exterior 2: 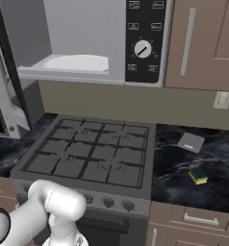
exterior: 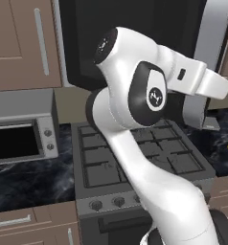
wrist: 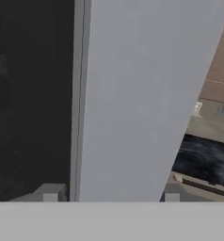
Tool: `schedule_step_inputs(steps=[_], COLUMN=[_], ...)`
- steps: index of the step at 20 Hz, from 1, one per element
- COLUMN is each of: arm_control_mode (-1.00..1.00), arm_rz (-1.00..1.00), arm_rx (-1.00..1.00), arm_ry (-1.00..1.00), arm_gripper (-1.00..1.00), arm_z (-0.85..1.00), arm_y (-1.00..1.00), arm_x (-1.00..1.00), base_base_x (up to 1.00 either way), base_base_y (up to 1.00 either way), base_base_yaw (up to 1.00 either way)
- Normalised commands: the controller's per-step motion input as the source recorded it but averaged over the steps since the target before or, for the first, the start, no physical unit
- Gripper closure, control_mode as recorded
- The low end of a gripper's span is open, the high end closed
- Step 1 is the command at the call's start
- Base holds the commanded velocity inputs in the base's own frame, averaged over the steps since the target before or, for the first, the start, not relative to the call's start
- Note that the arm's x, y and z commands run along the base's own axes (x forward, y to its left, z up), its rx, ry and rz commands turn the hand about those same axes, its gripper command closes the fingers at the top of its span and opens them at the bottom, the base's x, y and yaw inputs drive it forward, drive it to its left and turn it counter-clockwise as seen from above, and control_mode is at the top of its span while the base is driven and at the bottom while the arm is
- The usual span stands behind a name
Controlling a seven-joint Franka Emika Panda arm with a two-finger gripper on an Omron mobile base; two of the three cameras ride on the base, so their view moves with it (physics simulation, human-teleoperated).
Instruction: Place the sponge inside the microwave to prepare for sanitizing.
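The pincer (wrist: 109,196) is seen in the hand view right up against the grey edge of the microwave door (wrist: 132,94), its two tips standing either side of that edge with a gap between them; whether the door is actually clamped or merely straddled cannot be told. In the left base view the hand is held high at the door's edge, above the stove (exterior: 140,153).

The door is swung wide: in the right base view the microwave (exterior 2: 145,43) stands open above the stove, and its white turntable (exterior 2: 78,62) is laid bare. So the opening step looks to be finishing.

The sponge (exterior 2: 198,176), yellow and green, is lying on the dark bench (exterior 2: 184,192) to the right of the stove, near the front edge, with a small grey pad (exterior 2: 191,141) just behind it. It is untouched.

Next, it is judged, the door must be let go, the arm swung down and right, the sponge gripped from above, then carried up to the turntable.
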Motion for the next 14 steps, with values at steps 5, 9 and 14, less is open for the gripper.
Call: schedule_step_inputs(steps=[5,9,14], arm_control_mode=[-1.0,-1.0,-1.0], arm_rz=[-0.1,-0.01,0.0], arm_rx=[0.0,0.0,0.0], arm_ry=[0.0,0.0,0.0], arm_gripper=[-1.0,-1.0,-1.0], arm_z=[-0.25,-0.04,0.0], arm_y=[0.42,0.11,0.0], arm_x=[-0.14,-0.01,0.0], base_base_x=[0.0,0.0,0.0], base_base_y=[0.0,0.0,0.0], base_base_yaw=[0.0,0.0,0.0])
